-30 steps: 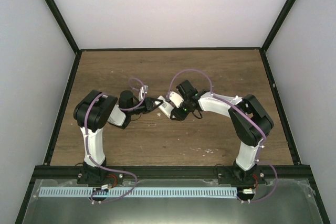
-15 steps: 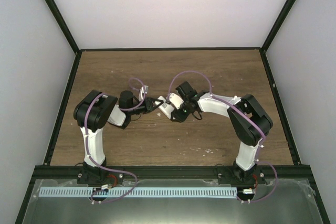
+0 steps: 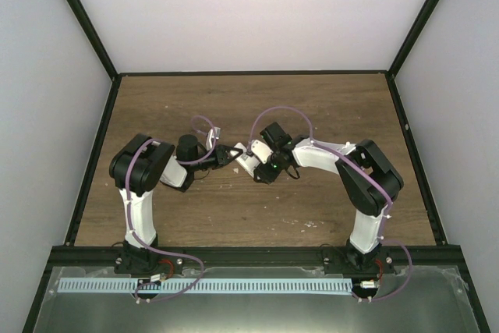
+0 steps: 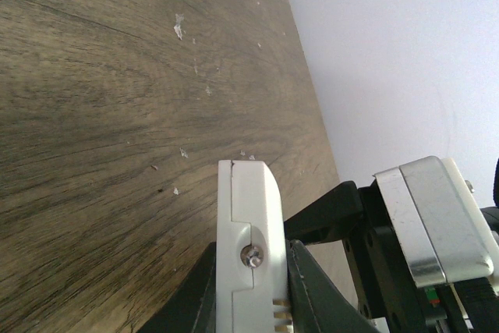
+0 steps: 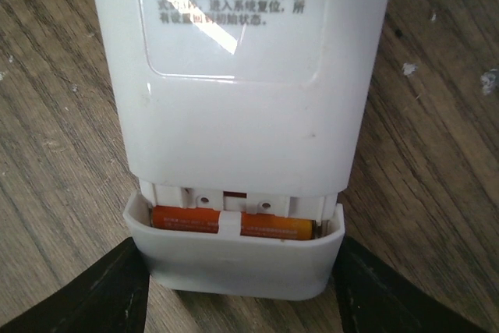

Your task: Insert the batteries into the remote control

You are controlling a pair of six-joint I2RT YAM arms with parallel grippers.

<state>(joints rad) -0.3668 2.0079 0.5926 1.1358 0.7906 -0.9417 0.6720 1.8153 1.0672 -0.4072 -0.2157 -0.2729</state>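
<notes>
The white remote control [image 3: 246, 161] is held above the wooden table between both grippers. My left gripper [image 3: 233, 154] is shut on it; in the left wrist view the remote [image 4: 248, 208] stands edge-on between the black fingers [image 4: 187, 294], with a screw and gold contacts showing. In the right wrist view the remote's back [image 5: 234, 76] shows its printed label. An orange battery [image 5: 187, 218] lies in the open gap at its near end; a second battery cannot be made out. My right gripper [image 5: 242, 271] is opening around that end, its fingers [image 5: 109, 294] at both sides.
Small white crumbs lie scattered on the table [image 4: 178, 27] [image 5: 490, 79]. The right arm's wrist [image 4: 437, 216] sits close behind the remote in the left wrist view. Pale walls and a black frame [image 3: 86, 44] enclose the table.
</notes>
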